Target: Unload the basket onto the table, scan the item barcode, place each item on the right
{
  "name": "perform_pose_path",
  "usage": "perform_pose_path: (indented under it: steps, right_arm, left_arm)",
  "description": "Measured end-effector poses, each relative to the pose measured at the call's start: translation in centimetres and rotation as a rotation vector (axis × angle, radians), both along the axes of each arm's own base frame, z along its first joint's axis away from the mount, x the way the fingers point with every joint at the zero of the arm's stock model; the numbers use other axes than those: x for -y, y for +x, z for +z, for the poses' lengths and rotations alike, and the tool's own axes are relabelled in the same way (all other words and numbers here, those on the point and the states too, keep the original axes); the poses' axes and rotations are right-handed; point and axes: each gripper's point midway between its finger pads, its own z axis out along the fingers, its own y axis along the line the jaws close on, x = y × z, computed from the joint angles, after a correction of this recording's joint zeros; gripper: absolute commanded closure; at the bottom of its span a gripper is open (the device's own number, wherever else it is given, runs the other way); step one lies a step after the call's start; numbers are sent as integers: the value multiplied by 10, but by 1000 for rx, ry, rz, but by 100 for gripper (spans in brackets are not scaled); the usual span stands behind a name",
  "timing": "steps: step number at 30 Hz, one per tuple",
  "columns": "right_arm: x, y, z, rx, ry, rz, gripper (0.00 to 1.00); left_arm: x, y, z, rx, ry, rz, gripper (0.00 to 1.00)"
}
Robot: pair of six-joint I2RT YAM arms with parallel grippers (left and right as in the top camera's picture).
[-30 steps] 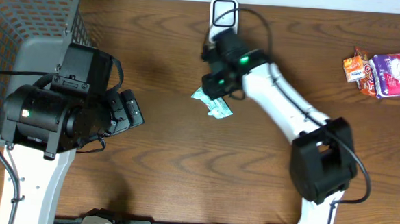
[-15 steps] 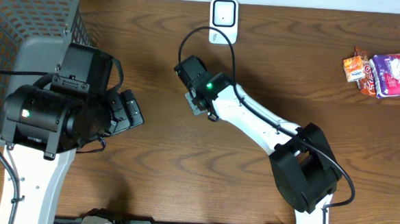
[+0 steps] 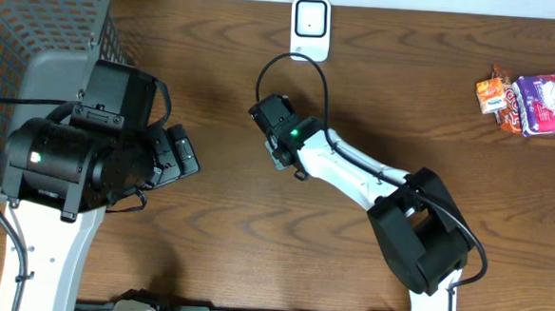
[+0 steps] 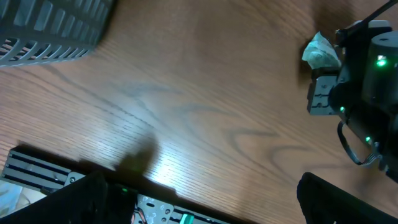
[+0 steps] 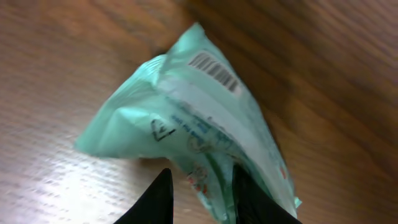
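Overhead: right gripper [image 3: 275,129] mid-table, below the scanner [image 3: 310,24] and apart from it; it hides the item. Left gripper [image 3: 181,152] beside the basket [image 3: 18,28].
Left wrist: own fingers spread wide, nothing between them; mint packet [image 4: 320,51] sticks out of the right gripper, over the table.
Right wrist: fingers [image 5: 249,193] parted around the packet's lower edge, barcode [image 5: 214,70] facing the camera.
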Motion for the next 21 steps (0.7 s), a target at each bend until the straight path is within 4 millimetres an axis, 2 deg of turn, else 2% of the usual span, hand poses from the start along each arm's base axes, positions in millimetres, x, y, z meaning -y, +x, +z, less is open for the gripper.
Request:
perform_pose_path:
  steps: [6, 9, 13, 21]
  right_arm:
    - [20, 27, 5, 53, 26, -70, 67]
    - [28, 40, 8, 76, 39, -84, 59]
    - [35, 53, 11, 95, 67, -87, 54]
    - [47, 69, 12, 79, 172, -136, 53]
  left_arm:
    - [0, 0, 0, 0, 0, 0, 2]
    - [0, 0, 0, 0, 0, 0, 2]
    - [0, 0, 0, 0, 0, 0, 2]
    - [0, 0, 0, 0, 0, 0, 2]
